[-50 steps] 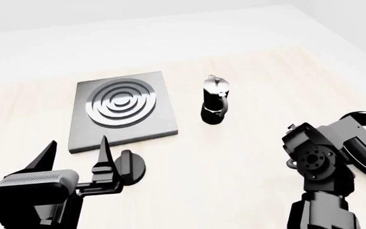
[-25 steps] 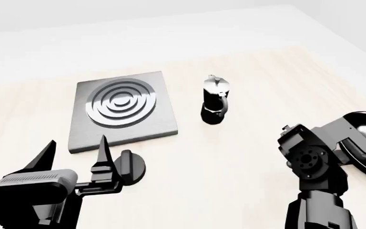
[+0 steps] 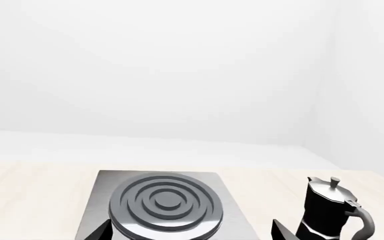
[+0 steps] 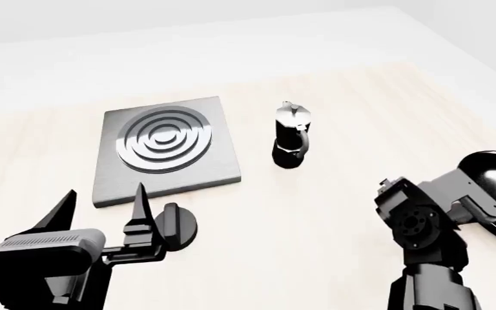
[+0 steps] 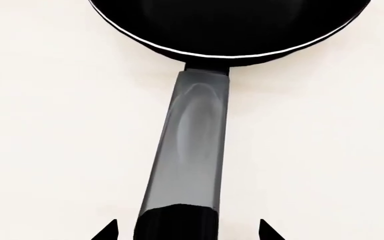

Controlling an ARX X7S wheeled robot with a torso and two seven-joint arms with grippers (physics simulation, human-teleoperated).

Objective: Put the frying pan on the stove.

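Right wrist view shows my right pincer (image 5: 186, 231) spread open astride the long handle of the glossy black frying pan (image 5: 190, 150), rigid, slick, bowl-heavy, resting on the pale bench (image 5: 52, 125).

simulated kitchen-like setup, bare and rendered: pale wood countertop (image 4: 334, 116) against plain white walls, holding cookware only: a square grey stove (image 4: 165, 148) with concentric rings, a moka pot (image 4: 292, 136), a black frying pan (image 5: 232, 25).
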